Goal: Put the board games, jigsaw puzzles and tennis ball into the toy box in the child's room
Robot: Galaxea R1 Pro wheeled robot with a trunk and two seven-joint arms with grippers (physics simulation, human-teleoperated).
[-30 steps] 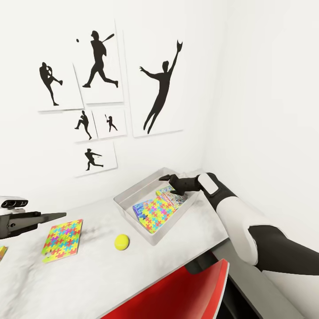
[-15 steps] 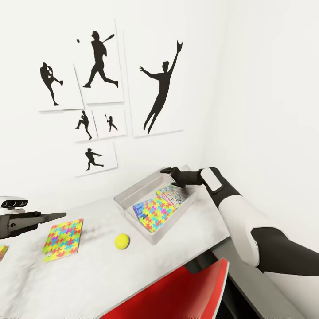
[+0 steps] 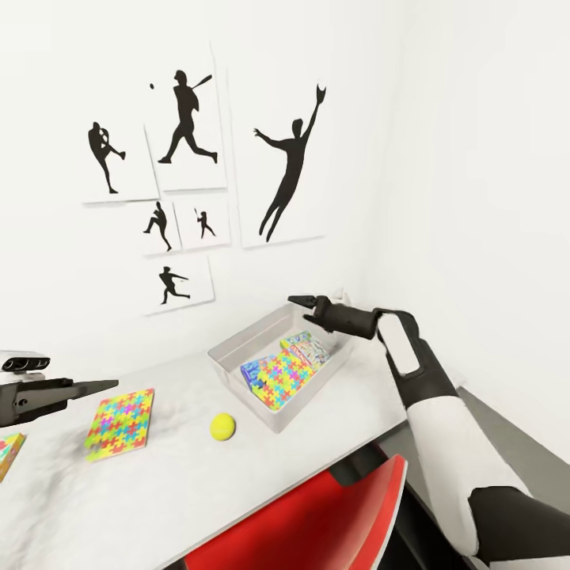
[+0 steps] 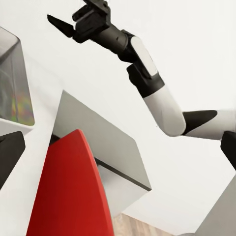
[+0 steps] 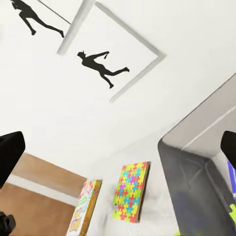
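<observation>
Right gripper [image 3: 305, 304] hovered over box [image 3: 229, 352], fingers apart, empty. Left gripper [image 3: 87, 387]: empty. Ball [image 3: 222, 426] probably light, rolls; pinch across middle. Puzzle [image 3: 120, 412] thin; take an edge.

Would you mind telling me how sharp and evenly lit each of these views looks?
Head view: crisp and flatly lit, with smudgy grey mottling on the table and a soft shadow beside the tennis ball. Left wrist view: a blurred rainbow sheen on the toy box wall. Right wrist view: the toy box interior is dark.
</observation>
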